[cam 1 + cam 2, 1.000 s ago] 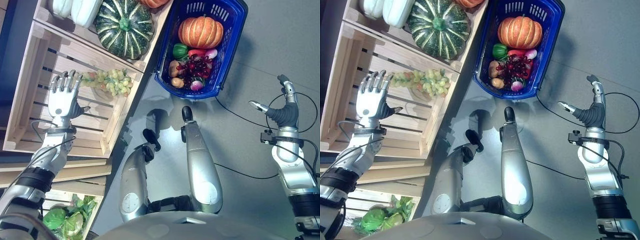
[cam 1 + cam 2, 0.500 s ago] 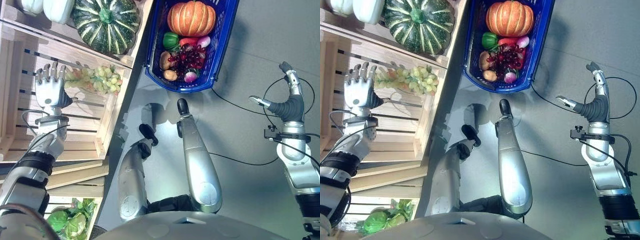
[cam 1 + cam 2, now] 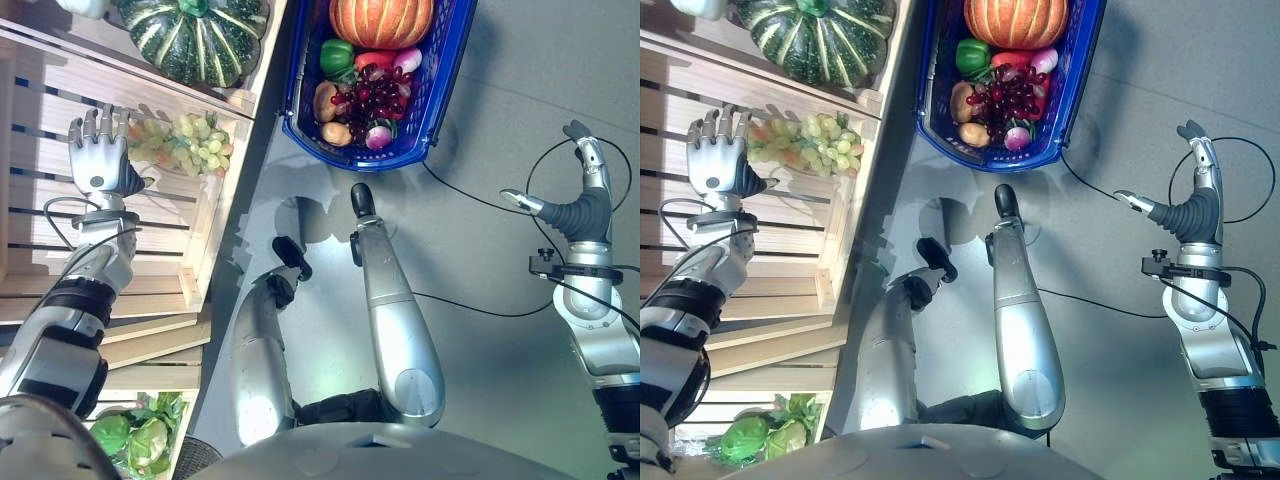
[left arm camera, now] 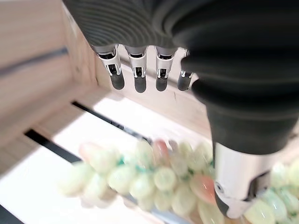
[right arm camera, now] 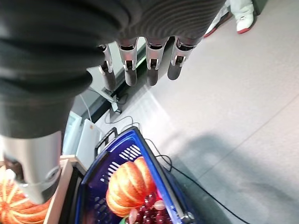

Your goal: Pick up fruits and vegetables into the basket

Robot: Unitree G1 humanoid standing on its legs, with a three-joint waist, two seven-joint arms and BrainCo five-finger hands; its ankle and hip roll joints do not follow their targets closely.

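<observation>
A bunch of green grapes [image 3: 180, 145] lies in a pale wooden crate [image 3: 60, 250] at the left. My left hand [image 3: 95, 160] hangs open inside that crate, its straight fingers just left of the grapes [image 4: 154, 179] and holding nothing. The blue basket [image 3: 440, 90] stands on the grey floor at the top centre, holding an orange pumpkin [image 3: 380, 18], a green pepper [image 3: 335, 57], red grapes [image 3: 362, 100] and other small produce. My right hand [image 3: 575, 205] is open over the floor at the far right, well away from the basket [image 5: 117, 163].
A striped green squash [image 3: 195, 40] fills the crate section above the grapes. Leafy greens [image 3: 135, 440] lie in a lower crate at the bottom left. A person's shoe [image 5: 245, 18] stands on the floor in the right wrist view.
The camera has swung, shifting the whole scene up and left. My left hand has drawn closer to the green grapes inside the crate. The right hand holds its pose.
</observation>
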